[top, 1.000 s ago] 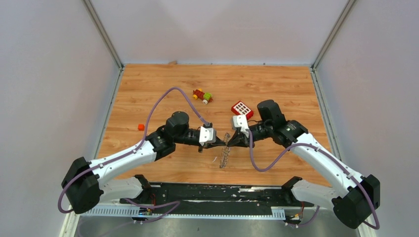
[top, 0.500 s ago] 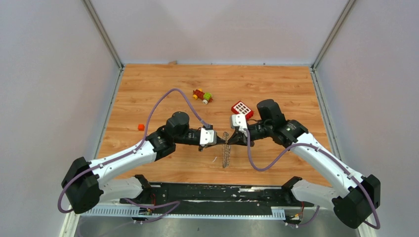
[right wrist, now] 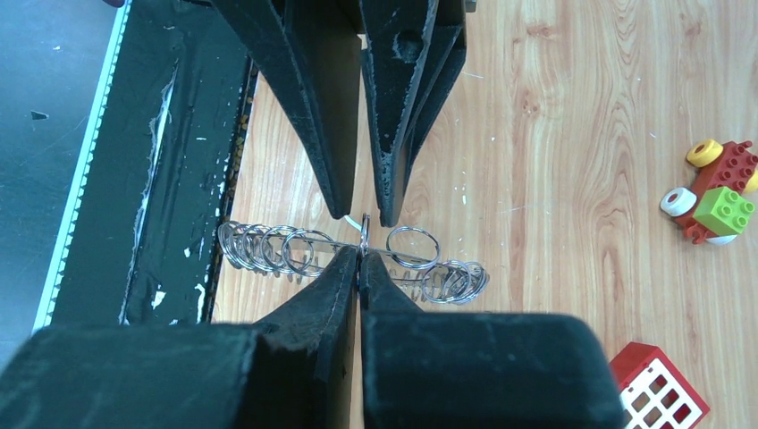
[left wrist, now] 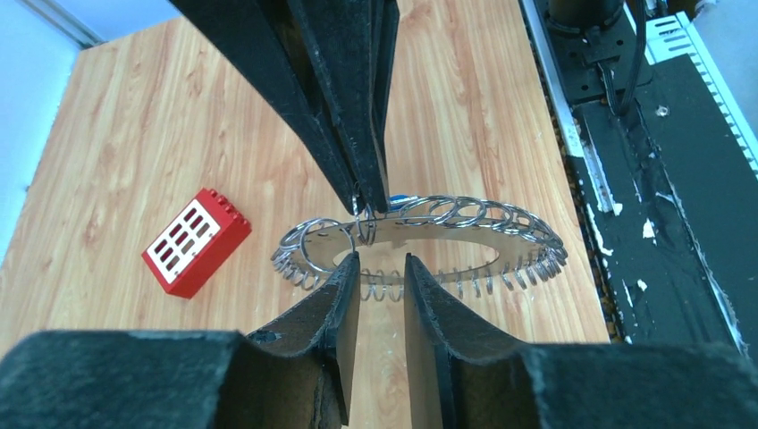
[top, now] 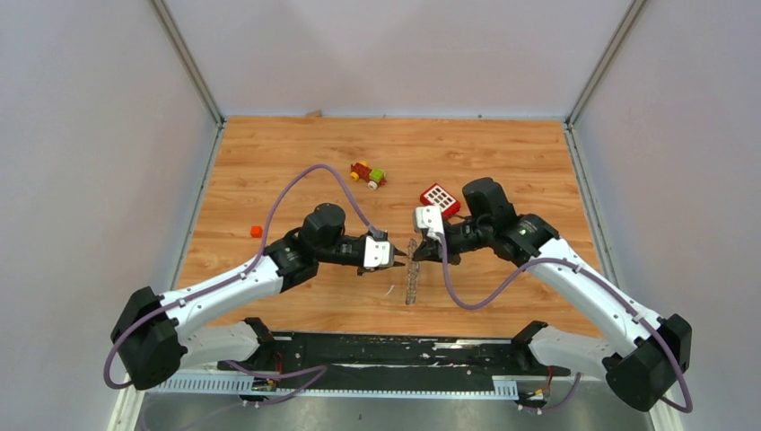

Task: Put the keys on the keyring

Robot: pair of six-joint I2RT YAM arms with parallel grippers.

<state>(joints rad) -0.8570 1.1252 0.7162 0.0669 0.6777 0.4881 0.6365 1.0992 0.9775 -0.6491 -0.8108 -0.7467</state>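
Note:
The keyring (top: 412, 280), a flat metal ring fringed with wire loops, hangs edge-on between my two grippers. My right gripper (top: 420, 256) is shut on its upper rim; in the right wrist view its fingertips (right wrist: 360, 261) pinch the keyring (right wrist: 286, 250). My left gripper (top: 397, 260) stands open just short of the ring, jaws apart with nothing between them (left wrist: 377, 268). A small blue piece (left wrist: 400, 198) shows at the rim of the keyring (left wrist: 447, 234) beside the right fingertips; whether it is held is unclear. A tiny item (top: 391, 289) lies on the table under the left gripper.
A red block with white squares (top: 440, 197) lies just behind the right gripper. A red-yellow-green toy (top: 368, 173) sits further back, and a small orange block (top: 257, 231) at the left. The black base rail (top: 386, 350) runs along the near edge.
My left gripper's jaws have opened and drawn slightly back from the ring. The keyring, tilted before, now hangs straight from the right gripper, which shifted a little to the left.

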